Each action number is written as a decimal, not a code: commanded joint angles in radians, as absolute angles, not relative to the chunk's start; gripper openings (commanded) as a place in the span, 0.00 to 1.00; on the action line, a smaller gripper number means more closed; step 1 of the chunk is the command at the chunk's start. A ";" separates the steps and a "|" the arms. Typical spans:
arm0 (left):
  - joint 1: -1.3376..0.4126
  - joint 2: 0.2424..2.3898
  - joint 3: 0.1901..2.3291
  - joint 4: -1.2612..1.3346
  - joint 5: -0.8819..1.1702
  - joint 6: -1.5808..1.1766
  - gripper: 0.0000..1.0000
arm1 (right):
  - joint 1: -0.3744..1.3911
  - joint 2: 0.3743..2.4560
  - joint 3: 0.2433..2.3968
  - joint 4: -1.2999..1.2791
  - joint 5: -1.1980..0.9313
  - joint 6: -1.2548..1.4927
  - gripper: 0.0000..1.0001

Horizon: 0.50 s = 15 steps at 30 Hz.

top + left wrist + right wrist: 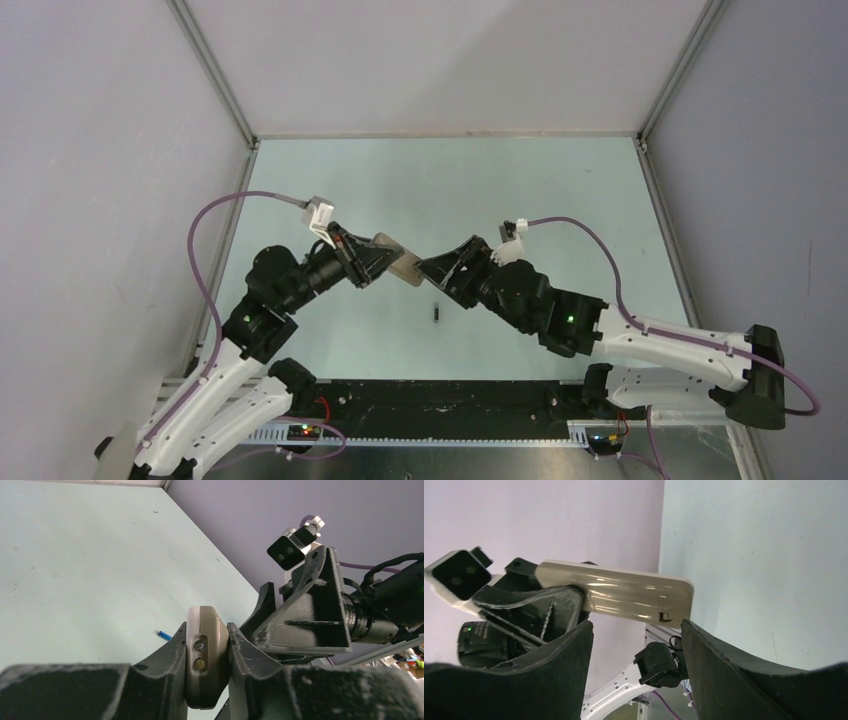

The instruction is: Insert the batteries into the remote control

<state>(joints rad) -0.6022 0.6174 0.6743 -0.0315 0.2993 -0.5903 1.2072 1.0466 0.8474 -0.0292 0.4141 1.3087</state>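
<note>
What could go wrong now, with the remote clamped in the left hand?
The left hand holds the remote control by one end; a push on the free end from the open right hand could lever it loose. The dark battery lies on the table well below both hands; a low sweep might roll it away.

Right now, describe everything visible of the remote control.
The remote control is a slim rounded oblong of glossy beige-grey plastic, a small notch near its free end, two small round parts on its held end. The left gripper clamps it aloft; the open right gripper is at its free end.
</note>
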 commanded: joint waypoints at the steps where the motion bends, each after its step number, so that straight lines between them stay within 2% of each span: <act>1: -0.609 0.640 0.735 0.006 0.307 -0.561 0.00 | 1.199 1.000 0.856 -0.043 0.448 1.294 0.68; 11: -0.609 0.665 0.738 0.039 0.327 -0.538 0.00 | 1.179 1.039 0.893 -0.053 0.448 1.283 0.71; 15: -0.610 0.677 0.741 0.045 0.344 -0.525 0.00 | 1.155 1.066 0.893 0.018 0.410 1.266 0.59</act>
<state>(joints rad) -0.6022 0.6697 0.6956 -0.0216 0.3164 -0.5655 1.1748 1.0428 0.8494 -0.0593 0.4107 1.2896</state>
